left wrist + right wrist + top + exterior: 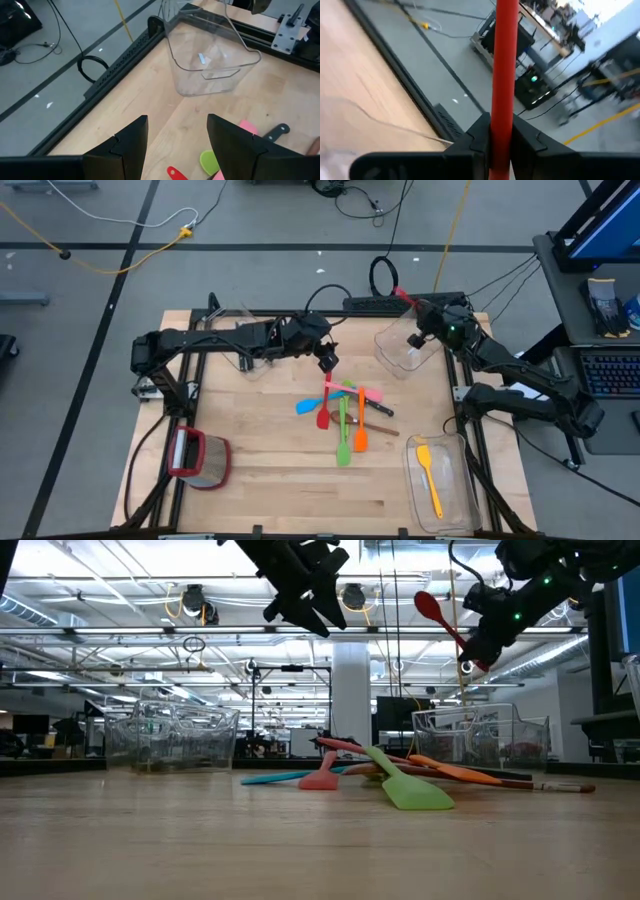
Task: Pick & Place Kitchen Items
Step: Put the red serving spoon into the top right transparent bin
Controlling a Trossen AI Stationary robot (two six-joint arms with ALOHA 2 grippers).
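Note:
A pile of kitchen items (343,415) lies at the table's middle: red, orange, green, blue and pink spatulas and a black-handled knife, also in the low view (400,780). My left gripper (177,145) hangs open above the pile's far side (326,360), touching nothing. At the far right, my right gripper (415,308) is shut on a red spoon (440,618), held high over a clear bin (405,350). A yellow spatula (430,477) lies in the near-right clear bin (462,490). My right gripper pinches the red spoon's slim handle (504,107) between its two fingers. The handle runs crosswise to the fingers. The spoon is lifted clear and tilted, with its bowl (430,605) uppermost and the handle slanting down into the gripper (478,645).
A red and silver toaster stands near the left front. A clear bin (245,348) sits at the far left under the left arm. A black power strip (375,304) and cables lie along the far edge. Bare wood shows in front of the pile.

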